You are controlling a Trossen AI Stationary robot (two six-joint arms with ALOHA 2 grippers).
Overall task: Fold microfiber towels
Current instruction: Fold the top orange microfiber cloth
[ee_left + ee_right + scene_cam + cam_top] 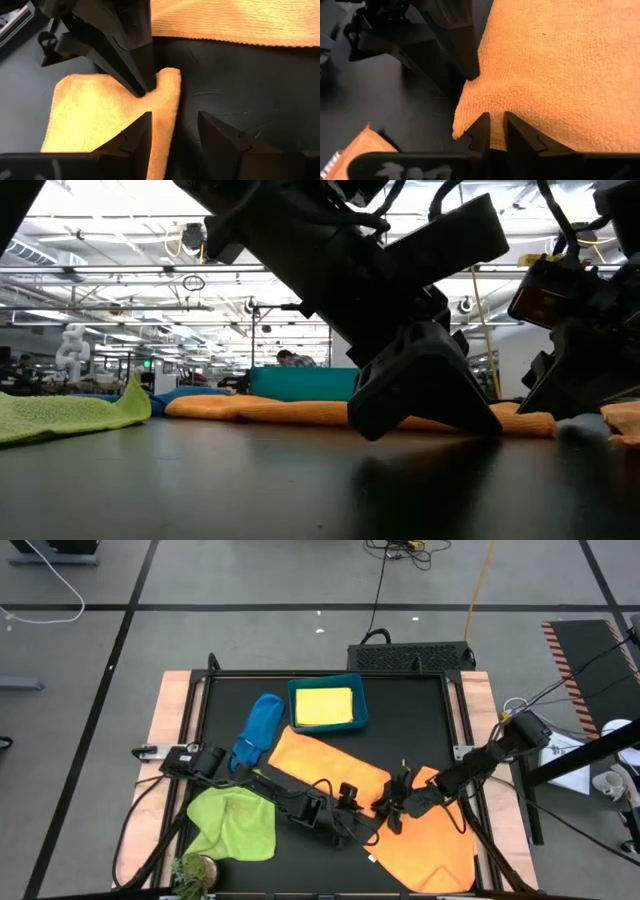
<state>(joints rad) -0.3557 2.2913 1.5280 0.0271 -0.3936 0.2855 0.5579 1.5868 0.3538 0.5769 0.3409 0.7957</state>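
Orange towel (430, 840), mid-table (420, 710): its near-right corner is pinched in the nearly closed jaws of the right gripper (393, 812); the left gripper (362, 823) sits just beside, jaws spread, one finger (135, 135) over the towel's edge, holding nothing. Second orange towel (330, 765) lies flat on the near-right part of the table, the blue towel (258, 730) and lime green towel (235, 822) to its left. Yellow towel (323, 705) lies folded inside the teal bin (360, 710) at the far edge.

Both arms (330, 810) crowd the orange towels (430, 840).
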